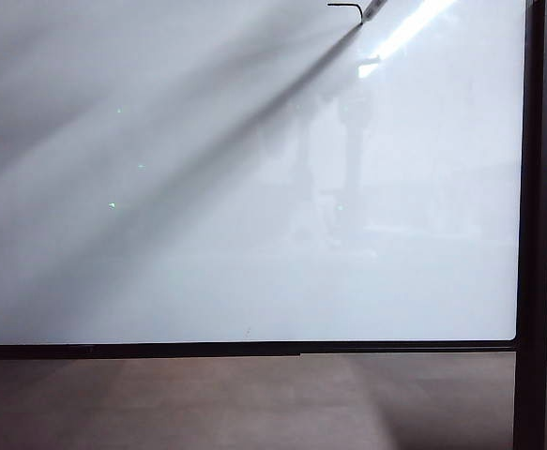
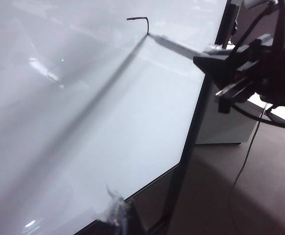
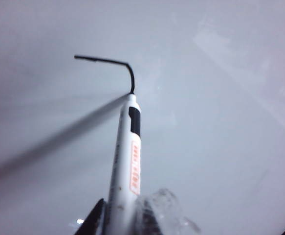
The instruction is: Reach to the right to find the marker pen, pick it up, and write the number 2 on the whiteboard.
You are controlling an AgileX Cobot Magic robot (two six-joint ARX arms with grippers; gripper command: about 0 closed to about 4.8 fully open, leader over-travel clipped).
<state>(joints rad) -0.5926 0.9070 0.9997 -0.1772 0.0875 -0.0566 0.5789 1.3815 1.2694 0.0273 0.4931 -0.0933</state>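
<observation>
We see right gripper [image 3: 125, 218] pinching marker pen [image 3: 126, 161], tip on whiteboard [image 1: 254, 234] at end of hooked stroke [image 3: 114, 66], top of number 2; pen axis slants from gripper to board. Left gripper [image 2: 115, 210] idle back from board, state unclear.

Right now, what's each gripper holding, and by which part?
Right gripper: the marker pen, gripped at its rear end, tip on the whiteboard. Left gripper: nothing visible.

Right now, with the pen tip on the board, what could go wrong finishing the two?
The black stroke on the glossy whiteboard sits at the exterior view's top edge, so that camera may lose it. The right gripper holds the slim white marker pen far from its tip; it could pivot. The left gripper hovers well away from the board's lower edge and is unlikely to bump it.
</observation>
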